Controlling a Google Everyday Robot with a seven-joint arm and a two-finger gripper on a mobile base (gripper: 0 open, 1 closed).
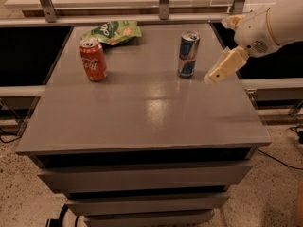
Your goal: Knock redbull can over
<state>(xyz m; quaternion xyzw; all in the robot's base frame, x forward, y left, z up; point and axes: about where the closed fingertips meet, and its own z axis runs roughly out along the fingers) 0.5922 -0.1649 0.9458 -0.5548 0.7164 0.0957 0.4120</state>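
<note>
So, claw (222, 70): the gripper, cream-coloured; it hangs in the air over the right side of the table, slanting down and to the left; its tip points toward the blue can; whether it is open or closed I cannot tell from this angle.
Arm (272, 22): white and rounded; it comes in from the upper right corner; the claw hangs from its lower left end.
Redbull can (188, 54): slim, blue and silver with a silver top; it stands upright on the back right part of the table; it is just left of the claw's tip, near it but apart, with a strip of bare tabletop between them.
Table (142, 122): flat grey top with a dull sheen near the middle; both cans and the bag sit toward its back half.
Cola can (93, 59): red and wider than the blue one; upright at the back left; well apart from the redbull can and from the claw.
Bag (113, 31): green and crumpled; it lies flat at the back edge, just behind the cola can and a little to its right; it probably does not touch the can, though the gap is hard to judge.
Drawers (142, 179): grey layers stacked under the tabletop; dark gaps between them.
Rail (142, 19): pale metal bar along the back of the table; upright posts rise from it.
Floor (21, 193): speckled; a dark cable (279, 161) lies on it at the right.
</note>
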